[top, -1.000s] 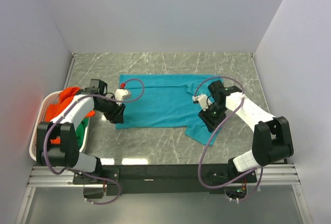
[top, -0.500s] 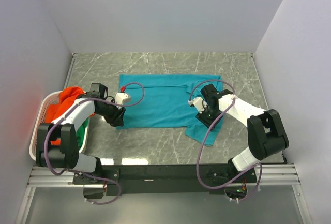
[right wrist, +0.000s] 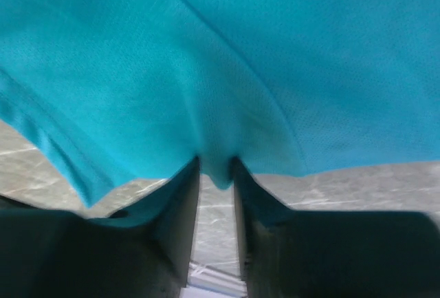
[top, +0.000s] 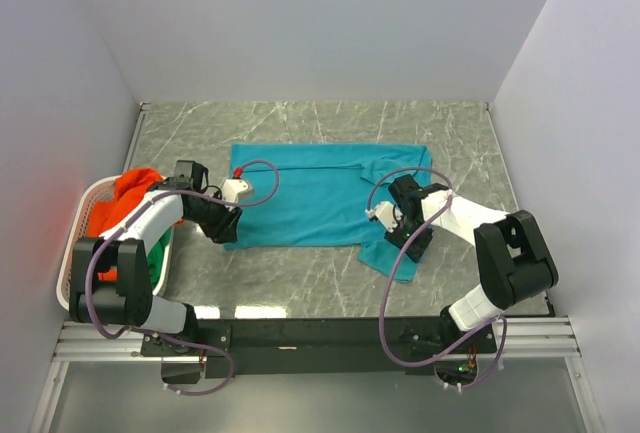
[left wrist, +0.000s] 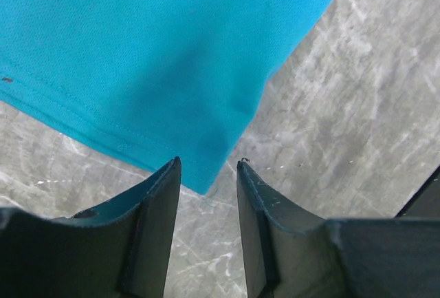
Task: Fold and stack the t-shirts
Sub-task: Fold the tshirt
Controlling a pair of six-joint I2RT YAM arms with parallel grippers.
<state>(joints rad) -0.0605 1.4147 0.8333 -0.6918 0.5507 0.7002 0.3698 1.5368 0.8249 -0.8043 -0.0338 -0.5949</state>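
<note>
A teal t-shirt (top: pixel 310 193) lies spread flat on the marble table, one sleeve (top: pixel 392 258) hanging toward the front right. My left gripper (top: pixel 228 225) is at the shirt's front left corner. In the left wrist view the gripper (left wrist: pixel 208 164) is open, with the cloth's corner (left wrist: pixel 199 174) lying on the table between the fingertips. My right gripper (top: pixel 392 221) is low on the shirt where the sleeve joins the body. In the right wrist view the gripper (right wrist: pixel 216 164) is shut on a small fold of teal cloth (right wrist: pixel 240 57). An orange t-shirt (top: pixel 135 191) and a green one (top: pixel 155 253) lie in the basket.
A white plastic laundry basket (top: pixel 85 215) stands at the table's left edge, beside the left arm. Grey walls close off the left, back and right. Bare marble (top: pixel 300 278) lies between the shirt and the arms' base rail.
My right gripper has moved slightly toward the front, coming down on the shirt by the sleeve and closing on a fold. The left gripper has shifted only slightly at the corner.
</note>
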